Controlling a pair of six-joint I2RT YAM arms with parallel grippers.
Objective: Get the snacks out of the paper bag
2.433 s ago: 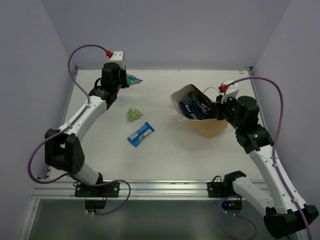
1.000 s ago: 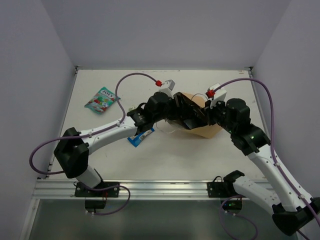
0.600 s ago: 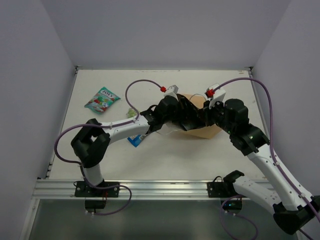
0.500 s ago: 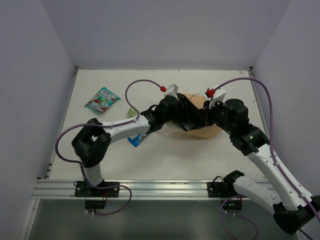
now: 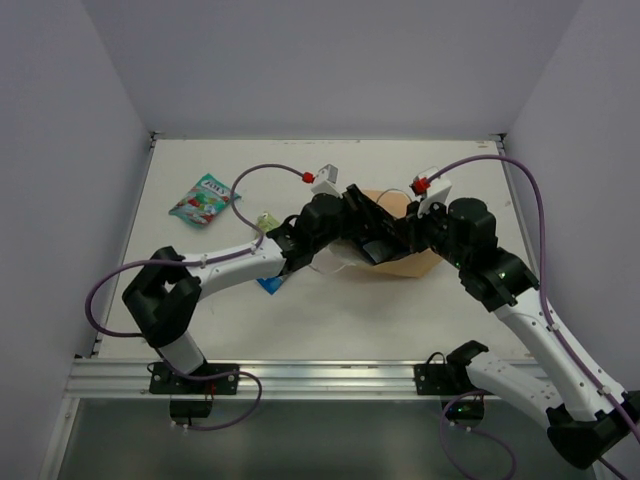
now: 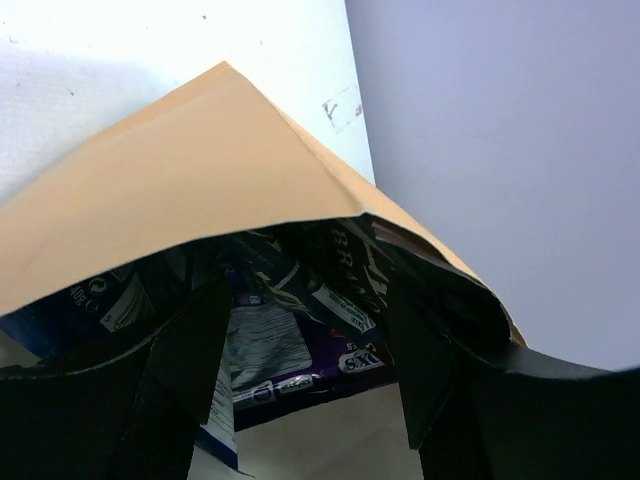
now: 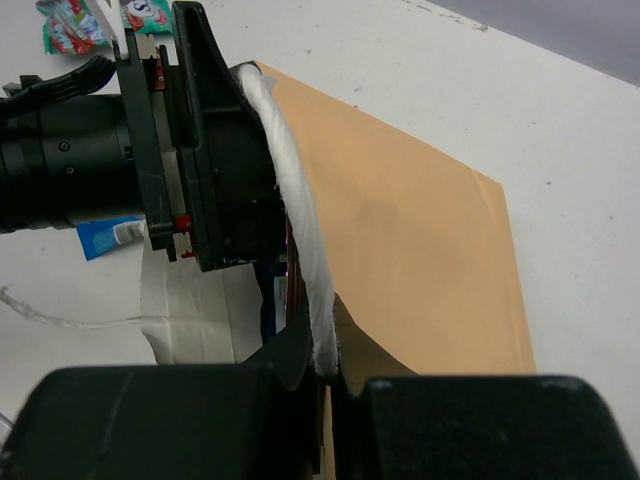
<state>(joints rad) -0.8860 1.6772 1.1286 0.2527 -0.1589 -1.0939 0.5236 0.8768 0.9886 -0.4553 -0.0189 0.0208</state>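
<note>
My left arm and right arm: white link shells, black joint housings; purple cables ending in red plugs by small white wrist boxes; left gripper and right gripper: matte black fingers; black base brackets at each foot.

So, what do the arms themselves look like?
The left arm and right arm match: white link shells, black joint housings. A purple cable loops loosely along each, ending in a red connector beside a white block at the wrist.
</note>
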